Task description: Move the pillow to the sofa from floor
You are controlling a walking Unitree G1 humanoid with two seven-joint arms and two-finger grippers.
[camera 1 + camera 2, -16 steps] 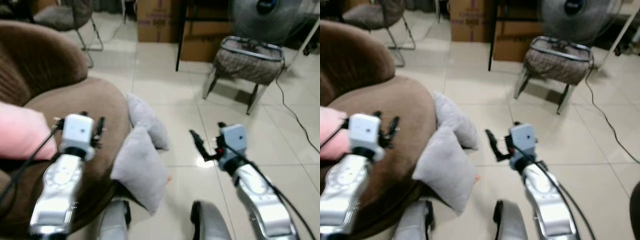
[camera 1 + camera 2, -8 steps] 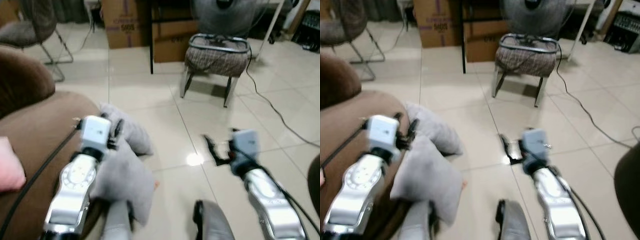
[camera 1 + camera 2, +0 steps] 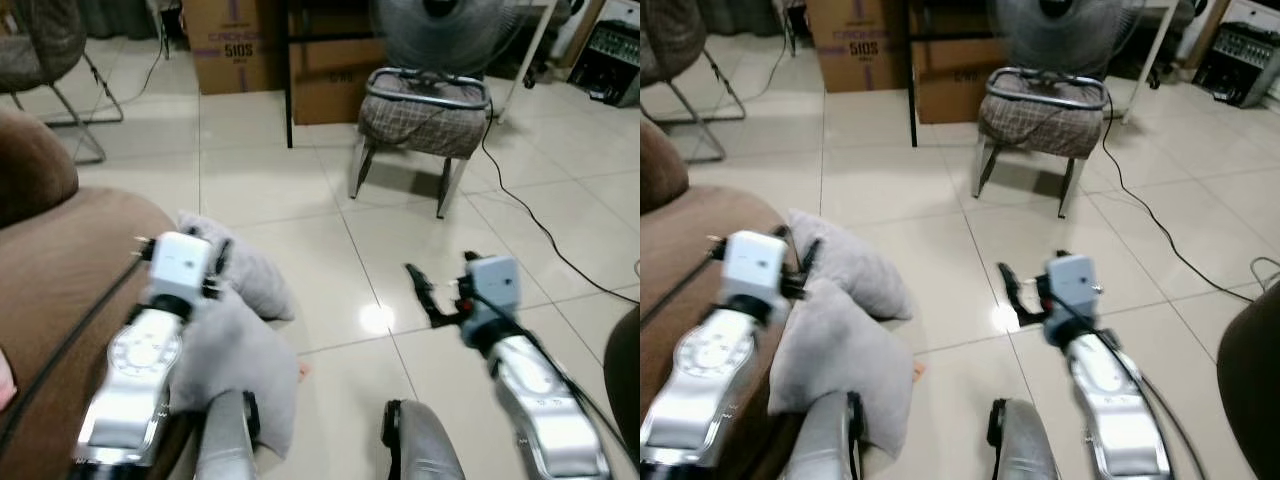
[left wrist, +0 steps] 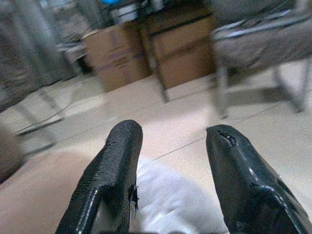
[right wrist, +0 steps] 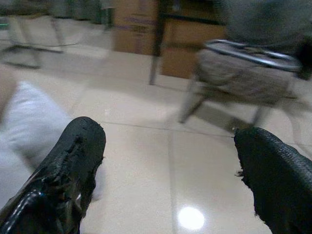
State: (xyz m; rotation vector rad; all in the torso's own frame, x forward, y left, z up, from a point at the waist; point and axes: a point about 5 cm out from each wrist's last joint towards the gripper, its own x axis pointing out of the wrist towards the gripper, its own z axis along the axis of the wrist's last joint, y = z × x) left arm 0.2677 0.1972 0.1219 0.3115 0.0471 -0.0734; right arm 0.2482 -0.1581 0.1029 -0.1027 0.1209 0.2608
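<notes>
Two grey pillows lean against the front of the brown sofa [image 3: 60, 260] on the tiled floor. The far pillow [image 3: 255, 280] lies flat and the near pillow [image 3: 245, 365] stands up against the seat. My left gripper [image 3: 218, 262] hovers just above the two pillows, open and holding nothing. In the left wrist view the left gripper [image 4: 170, 134] shows one grey pillow [image 4: 170, 200] below its fingers. My right gripper [image 3: 420, 290] is open over bare tile to the right of the pillows. In the right wrist view the right gripper [image 5: 170, 141] stands wide open, with a pillow [image 5: 24, 122] off to one side.
A metal-framed stool with a checked cushion [image 3: 425, 100] stands ahead, with a fan [image 3: 440, 20] and cardboard boxes [image 3: 225, 45] behind it. A black cable [image 3: 540, 220] runs across the tiles at right. A pink cushion [image 3: 5, 375] lies on the sofa.
The whole view has swung to the right, pushing the sofa toward the left edge. My left gripper now hangs over the grey pillows instead of the sofa seat. Both grippers stay open.
</notes>
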